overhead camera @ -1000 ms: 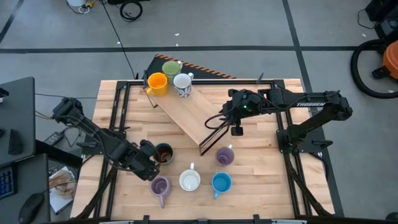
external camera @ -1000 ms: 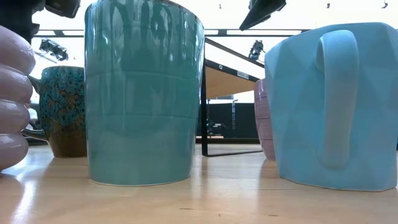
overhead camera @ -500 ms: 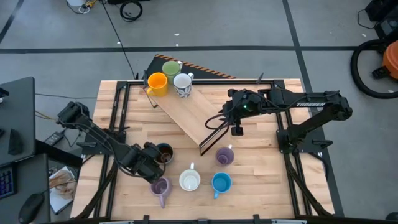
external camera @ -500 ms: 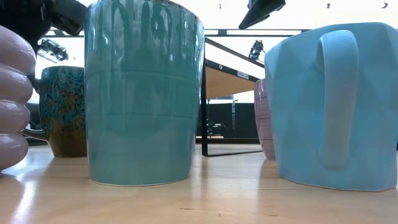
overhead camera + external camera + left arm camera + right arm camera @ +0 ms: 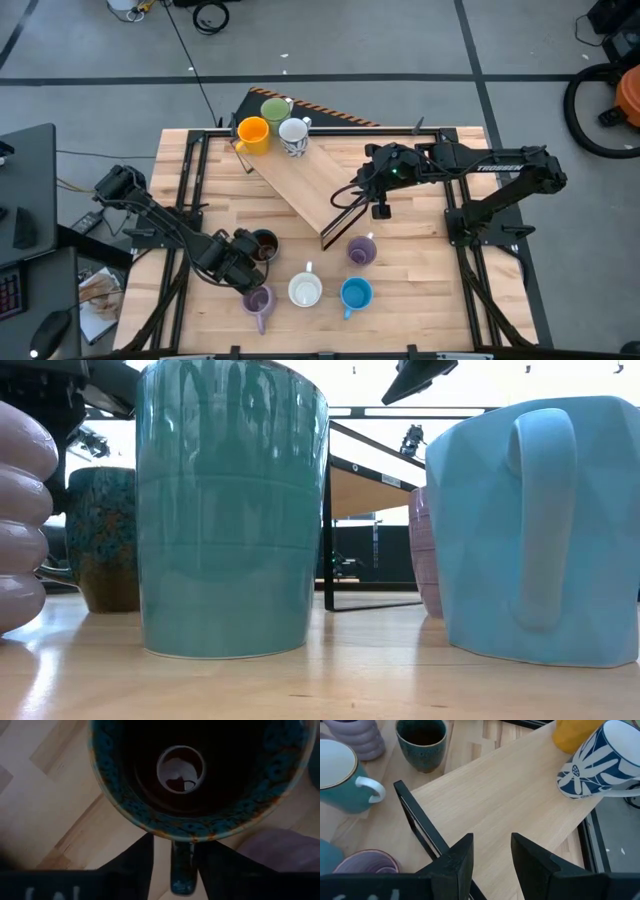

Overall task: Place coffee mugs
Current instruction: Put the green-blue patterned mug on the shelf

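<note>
Dark brown mug (image 5: 264, 245) upright on tabletop (image 5: 420, 300), handle straddled by left tool (image 5: 243, 259), jaws parted, no contact seen, right tool (image 5: 378, 205) held open over wooden ramp (image 5: 310, 180).

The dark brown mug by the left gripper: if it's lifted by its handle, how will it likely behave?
The dark brown mug looks like glazed ceramic, so probably rigid, fairly heavy for its size and slick. Held only by the thin handle, between the left gripper's jaws, it may swing or tilt. It stands upright on a flat base, so a low push should slide it rather than tip it.
</note>
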